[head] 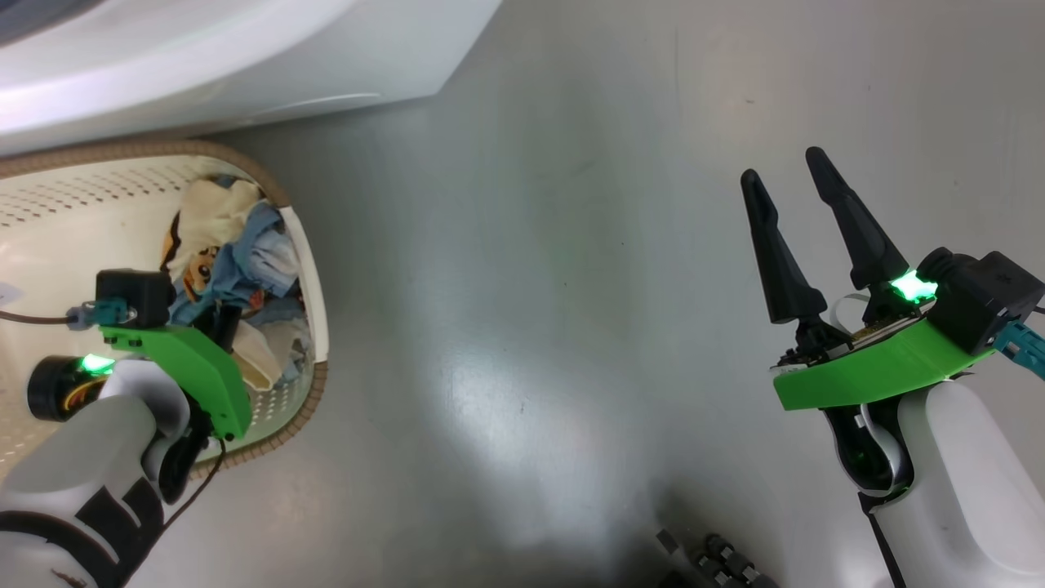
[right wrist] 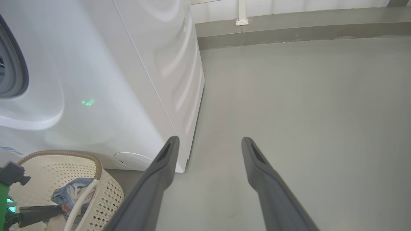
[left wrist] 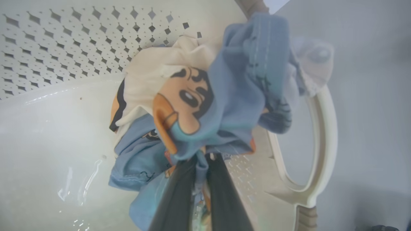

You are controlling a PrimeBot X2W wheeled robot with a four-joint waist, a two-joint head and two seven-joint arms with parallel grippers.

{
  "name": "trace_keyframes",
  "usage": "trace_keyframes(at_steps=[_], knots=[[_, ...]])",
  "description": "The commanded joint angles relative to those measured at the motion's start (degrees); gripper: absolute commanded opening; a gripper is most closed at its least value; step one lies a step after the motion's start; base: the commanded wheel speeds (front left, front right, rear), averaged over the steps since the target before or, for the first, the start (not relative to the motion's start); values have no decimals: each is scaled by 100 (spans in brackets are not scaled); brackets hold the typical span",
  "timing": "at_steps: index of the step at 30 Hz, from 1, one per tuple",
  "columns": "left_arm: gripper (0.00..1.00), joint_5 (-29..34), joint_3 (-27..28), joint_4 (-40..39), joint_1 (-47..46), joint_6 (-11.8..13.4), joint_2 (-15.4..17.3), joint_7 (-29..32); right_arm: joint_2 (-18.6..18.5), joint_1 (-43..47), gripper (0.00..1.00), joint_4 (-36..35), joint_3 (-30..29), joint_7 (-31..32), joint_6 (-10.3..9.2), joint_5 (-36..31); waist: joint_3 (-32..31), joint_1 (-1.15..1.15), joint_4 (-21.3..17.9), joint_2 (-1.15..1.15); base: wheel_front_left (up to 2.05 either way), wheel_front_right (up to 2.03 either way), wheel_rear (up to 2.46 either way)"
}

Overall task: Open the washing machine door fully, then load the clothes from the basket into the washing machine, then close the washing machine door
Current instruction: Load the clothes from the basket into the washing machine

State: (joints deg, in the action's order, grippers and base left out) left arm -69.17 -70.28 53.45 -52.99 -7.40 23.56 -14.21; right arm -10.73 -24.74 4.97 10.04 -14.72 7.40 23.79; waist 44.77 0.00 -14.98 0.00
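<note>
The cream basket (head: 304, 269) stands on the floor against the white washing machine (head: 245, 57). A bundle of clothes (left wrist: 192, 96), blue and cream with a cartoon face print, lies at the basket's handle end. My left gripper (left wrist: 203, 158) reaches down into the basket and is shut on the blue fabric at the bundle's lower edge. In the head view its fingers (head: 227, 320) are half buried in the clothes (head: 245, 253). My right gripper (head: 784, 167) hangs open over bare floor, far to the right. The washing machine door is out of view.
The washer's front and side panel (right wrist: 128, 80) rise just behind the basket (right wrist: 106, 189), with a grey ring (right wrist: 14, 70) at the opening's edge. Grey floor (right wrist: 305, 96) spreads wide to the right as far as a wall skirting.
</note>
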Motion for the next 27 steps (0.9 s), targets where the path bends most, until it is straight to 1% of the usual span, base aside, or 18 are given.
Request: trace_keyframes(at_steps=[1,5,8,13,16,17,19,27], knots=[[0,-110,51,-10,-44,-9,122,-62,-50,178,100,-128,71,-28,9,-4,-61,0,47,0,0,0,0],[0,-328,67,-26,-36,-9,94,-73,-51,165,100,-101,42,-28,9,-15,-194,0,144,0,0,0,0],[0,-327,281,-71,32,-9,78,-76,-38,173,100,-53,15,-28,9,-25,-358,0,232,0,0,0,0],[0,-69,1127,-215,329,-9,59,-77,-17,207,100,23,-68,-28,9,-19,-666,0,373,0,0,0,0],[0,261,1680,-401,630,-9,50,-78,-18,278,100,66,-95,-28,9,-14,-897,0,452,0,0,0,0],[0,495,2094,-542,854,-9,29,-78,-27,343,100,94,-116,-28,9,-10,-1058,0,504,0,0,0,0],[0,754,2473,-671,1098,-9,11,-78,-33,416,100,122,-139,-28,9,-4,-1230,0,542,0,0,0,0],[0,1675,3669,-1180,2003,-9,-152,-78,-107,771,100,249,-210,-28,9,7,-1917,0,706,0,0,0,0]])
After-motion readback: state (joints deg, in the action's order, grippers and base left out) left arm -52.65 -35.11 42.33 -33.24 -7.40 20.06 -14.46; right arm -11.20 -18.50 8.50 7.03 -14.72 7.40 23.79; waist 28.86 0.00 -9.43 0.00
